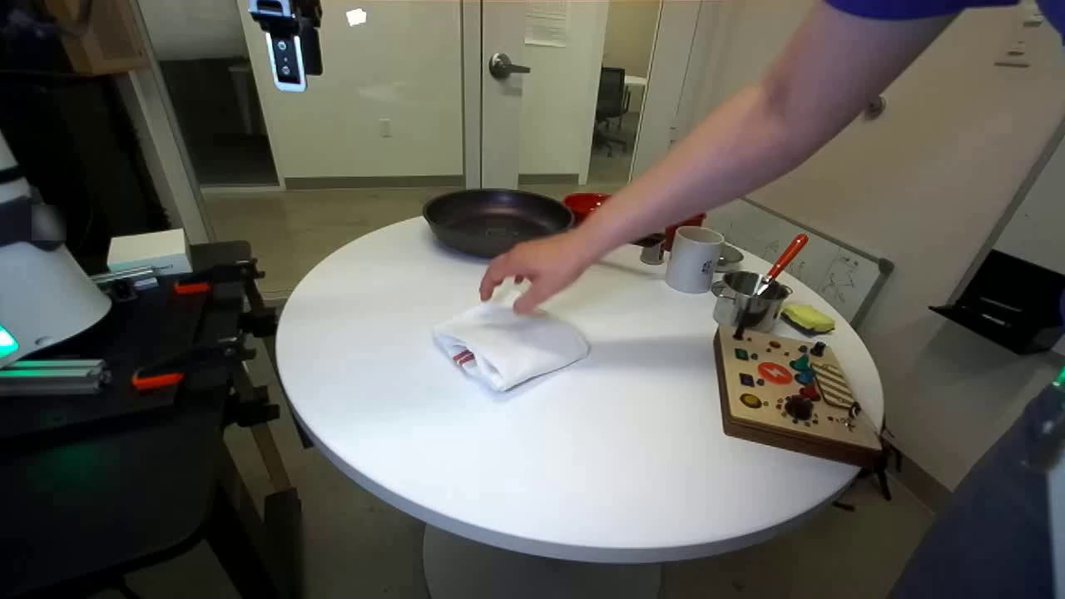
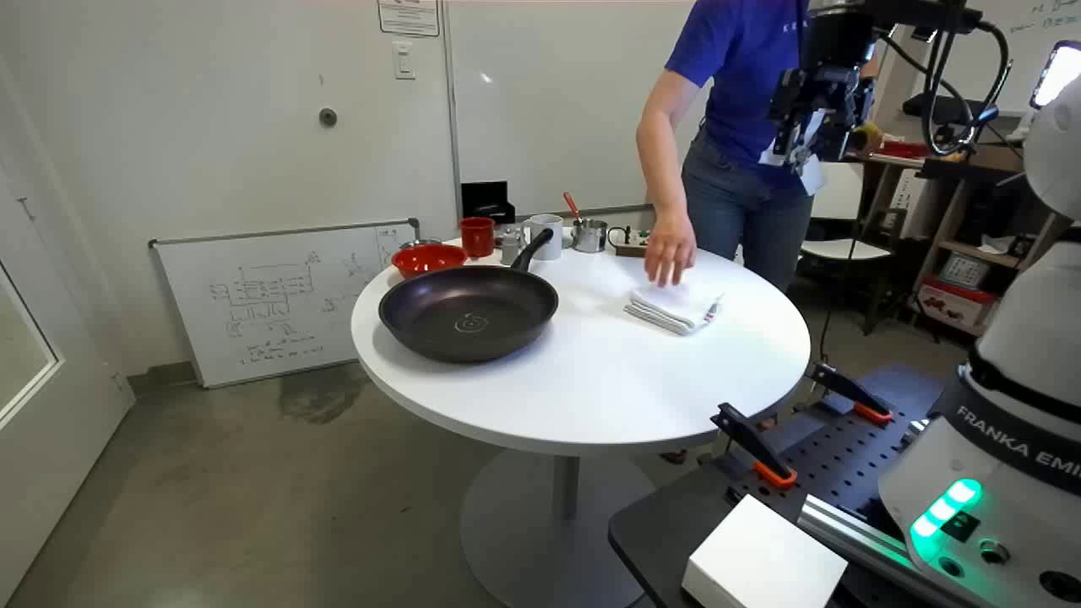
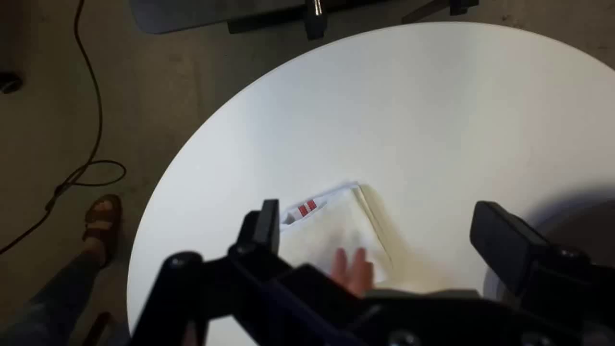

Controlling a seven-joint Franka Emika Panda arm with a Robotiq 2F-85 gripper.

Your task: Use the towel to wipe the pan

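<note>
Setup seems underway; the gripper [image 3: 377, 223] hangs empty, spread wide. Once the person's hand [image 2: 671, 245] clears, grasping the towel [image 2: 676, 307], right of the pan [image 2: 469, 306] in an exterior view, should come next.

Twelve o'clock taken at far rim of round white table [image 2: 549, 397]. Dark pan [image 2: 460, 325] set between nine and ten, handle [image 2: 534, 248] turned toward one. Folded white towel [image 2: 674, 307] laid near two; person's hand [image 2: 671, 247] held just over it, contact unclear. Red bowl [image 2: 428, 259] placed near ten, red cup [image 2: 478, 238] near eleven, white mug [image 2: 554, 244] and metal pot [image 2: 589, 237] near twelve. Gripper [image 2: 806, 150] held in air toward two, well above table, seen against person's blue shirt [image 2: 736, 80].
</note>
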